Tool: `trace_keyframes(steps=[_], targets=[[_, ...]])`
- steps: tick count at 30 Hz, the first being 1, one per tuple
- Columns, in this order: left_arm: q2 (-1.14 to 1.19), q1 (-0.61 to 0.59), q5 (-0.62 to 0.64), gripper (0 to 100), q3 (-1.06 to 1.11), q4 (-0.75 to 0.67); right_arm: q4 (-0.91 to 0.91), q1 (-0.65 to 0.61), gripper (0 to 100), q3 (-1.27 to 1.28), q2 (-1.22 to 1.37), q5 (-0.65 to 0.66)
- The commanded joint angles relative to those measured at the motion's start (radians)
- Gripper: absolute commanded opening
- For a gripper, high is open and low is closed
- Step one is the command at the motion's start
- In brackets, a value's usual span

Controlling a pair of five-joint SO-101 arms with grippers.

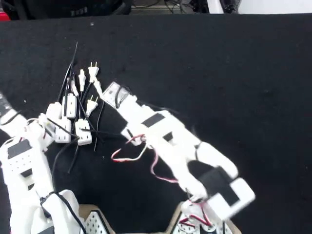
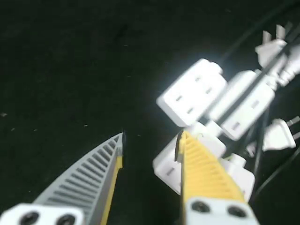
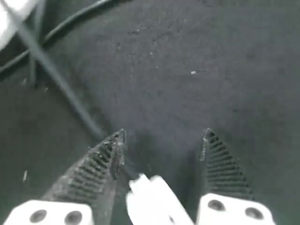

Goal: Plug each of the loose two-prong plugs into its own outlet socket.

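Several white outlet sockets [image 1: 68, 105] lie bunched at the left of the black table, with loose two-prong plugs [image 1: 92, 71] and thin black cables just beyond them. My left gripper [image 2: 150, 138] is open, and its yellow finger [image 2: 201, 173] is above one socket [image 2: 166, 166]. Two more sockets [image 2: 192, 91] lie ahead of it, with plugs [image 2: 280, 135] off to the side. My right gripper [image 3: 164, 136] is open low over the cloth, and a white plug body [image 3: 150, 199] lies between its fingers near their base. In the high view the right gripper [image 1: 115, 95] sits beside the plugs.
Black cables [image 3: 61, 84] cross the cloth in front of the right gripper. A loose red and white wire [image 1: 130, 152] hangs from the right arm over the table's middle. The black cloth [image 1: 234, 73] stretches bare to the right and back.
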Motion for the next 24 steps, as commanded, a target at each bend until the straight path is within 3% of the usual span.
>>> trace_keyframes(steps=[1,7,15,17,21,24], targets=[[-0.018,-0.056,0.021,20,-0.074,-0.002,-0.046,-0.035,23.3,-0.073,0.044,-0.038],[-0.015,-0.130,0.089,20,-0.094,-0.002,0.216,-0.140,23.3,-0.108,0.004,-0.035],[-0.015,-0.134,0.089,20,-0.096,-0.002,0.249,-0.155,23.3,-0.108,-0.134,-0.044],[-0.015,-0.139,0.089,20,-0.101,0.002,0.216,-0.133,23.3,-0.116,-0.166,-0.100],[-0.014,-0.151,0.089,20,-0.101,-0.002,-0.015,-0.140,23.3,-0.064,-0.156,-0.345],[-0.014,-0.154,0.091,20,-0.101,-0.002,-0.147,-0.170,23.3,-0.053,-0.101,-0.364]])
